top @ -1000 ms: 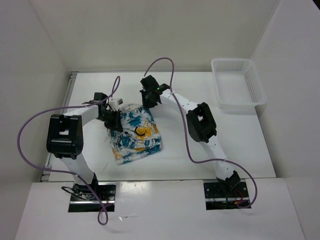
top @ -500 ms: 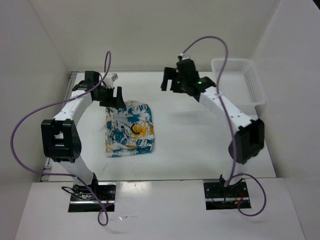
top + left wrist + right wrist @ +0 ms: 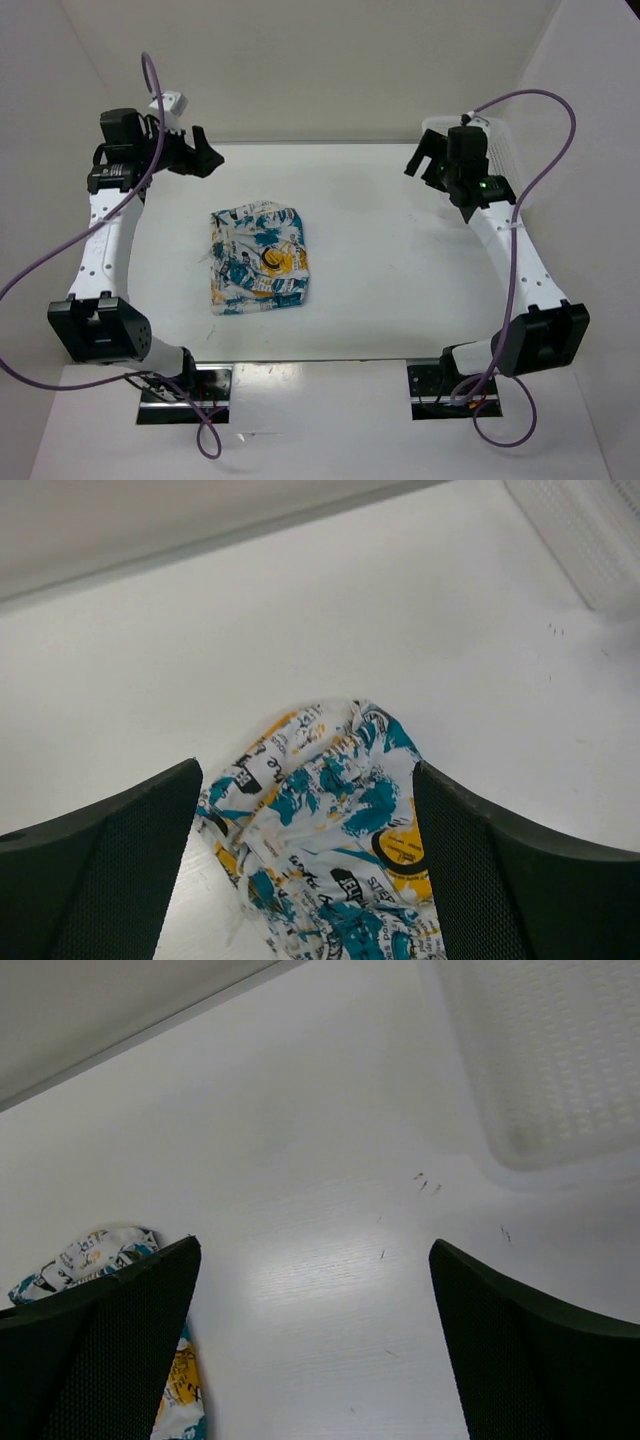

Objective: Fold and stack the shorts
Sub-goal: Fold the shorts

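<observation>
The shorts (image 3: 258, 260), white with teal, orange-yellow and black print, lie folded into a compact rectangle on the white table (image 3: 400, 270), left of centre. My left gripper (image 3: 200, 155) is raised at the back left, open and empty, well off the cloth. In the left wrist view the shorts (image 3: 330, 850) lie on the table below and between the spread fingers of the left gripper (image 3: 305, 780). My right gripper (image 3: 425, 160) hangs open and empty at the back right. The right wrist view shows the right gripper (image 3: 315, 1250) over bare table, with a corner of the shorts (image 3: 100, 1250) at the left.
A white plastic mesh basket (image 3: 508, 150) stands at the back right corner, partly hidden behind the right arm; it also shows as the basket (image 3: 550, 1060) and the basket (image 3: 590, 540). White walls enclose the table on three sides. Purple cables loop from both arms.
Both grippers let go of the shorts, opened wide and lifted away, the left toward the back left, the right toward the back right. The shorts now lie folded by themselves.
</observation>
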`<state>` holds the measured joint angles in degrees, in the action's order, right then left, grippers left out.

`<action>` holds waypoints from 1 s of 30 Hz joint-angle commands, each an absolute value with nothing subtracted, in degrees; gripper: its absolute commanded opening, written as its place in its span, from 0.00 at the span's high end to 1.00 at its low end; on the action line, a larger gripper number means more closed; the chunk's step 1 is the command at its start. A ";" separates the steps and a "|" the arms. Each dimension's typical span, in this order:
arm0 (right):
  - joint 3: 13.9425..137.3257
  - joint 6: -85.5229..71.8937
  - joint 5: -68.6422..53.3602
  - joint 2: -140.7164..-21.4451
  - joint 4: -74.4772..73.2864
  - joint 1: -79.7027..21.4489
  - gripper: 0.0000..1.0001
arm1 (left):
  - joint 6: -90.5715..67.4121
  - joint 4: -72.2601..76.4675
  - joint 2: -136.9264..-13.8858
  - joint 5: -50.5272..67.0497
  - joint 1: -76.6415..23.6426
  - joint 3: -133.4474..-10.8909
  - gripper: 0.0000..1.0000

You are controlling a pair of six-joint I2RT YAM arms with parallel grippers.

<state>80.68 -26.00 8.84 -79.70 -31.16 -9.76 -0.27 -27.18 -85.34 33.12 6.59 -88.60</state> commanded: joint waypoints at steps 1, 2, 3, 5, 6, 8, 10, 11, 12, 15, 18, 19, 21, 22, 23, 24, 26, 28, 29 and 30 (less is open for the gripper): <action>77.71 -27.06 10.01 -73.05 -31.03 -8.53 0.00 | 0.00 -22.33 -82.36 34.28 8.42 -86.32 0.07; 77.17 -27.07 10.02 -72.25 -31.55 -8.00 0.00 | 0.00 -21.45 -81.05 34.28 9.05 -83.96 0.07; 77.17 -27.77 10.63 -71.64 -31.55 -8.00 0.00 | 0.00 -21.45 -80.51 34.28 9.84 -82.98 0.07; 75.77 -28.47 12.30 -70.41 -32.78 -7.38 0.00 | 0.00 -22.58 -78.76 31.65 13.16 -81.13 0.07; 75.76 -28.48 13.44 -69.53 -34.00 -6.86 0.00 | 0.00 -22.59 -77.88 31.12 14.49 -78.86 0.07; 74.10 -29.09 14.23 -67.78 -34.71 -6.33 0.00 | 0.00 -24.24 -76.65 29.10 17.12 -77.18 0.07; 72.61 -29.61 14.24 -67.15 -35.41 -5.81 0.00 | 0.00 -25.57 -75.76 24.54 18.28 -74.03 0.07; 71.99 -29.62 14.24 -65.67 -35.42 -5.80 0.00 | 0.00 -25.58 -74.89 22.61 19.59 -72.87 0.07; 70.85 -29.62 14.24 -65.65 -35.94 -5.80 0.00 | 0.00 -25.58 -74.19 19.72 20.12 -71.56 0.07; 68.13 -29.62 14.24 -64.42 -35.95 -5.80 0.00 | 0.00 -27.06 -74.18 12.58 20.65 -67.95 0.07; 66.19 -30.93 14.24 -63.90 -35.95 -5.80 0.00 | 0.00 -27.07 -73.65 7.76 20.65 -66.54 0.07; 66.18 -30.94 14.24 -63.90 -35.95 -5.80 0.00 | 0.00 -27.59 -73.65 6.43 20.65 -66.53 0.07; 65.65 -30.94 14.24 -63.90 -35.95 -5.80 0.00 | 0.00 -26.99 -73.65 3.27 20.65 -67.06 0.07; 65.65 -30.94 14.24 -63.90 -35.95 -5.80 0.00 | 0.00 -26.46 -73.65 2.30 20.65 -67.67 0.07; 65.65 -31.55 13.46 -63.90 -35.95 -5.28 0.00 | 0.00 -25.93 -73.65 2.29 21.18 -67.68 0.06; 65.65 -31.55 12.93 -63.90 -35.95 -5.27 0.00 | 0.00 -24.54 -75.31 2.29 21.88 -68.37 0.06; 65.65 -31.55 11.61 -63.90 -36.56 -5.27 0.00 | 0.00 -22.69 -76.98 6.49 22.49 -68.99 0.05; 66.26 -30.94 11.60 -63.90 -37.08 -5.27 0.00 | 0.00 -20.05 -79.35 13.40 22.50 -69.78 0.05; 66.27 -30.94 12.91 -63.29 -37.09 -5.27 0.00 | 0.00 -18.47 -79.37 15.54 22.50 -69.79 0.05; 66.27 -30.15 13.88 -63.28 -37.70 -5.80 0.00 | 0.00 -15.15 -79.37 16.86 22.50 -68.57 0.05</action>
<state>65.65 -30.61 12.08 -65.47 -36.58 -5.74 -0.21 -23.24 -78.22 9.85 22.33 -67.24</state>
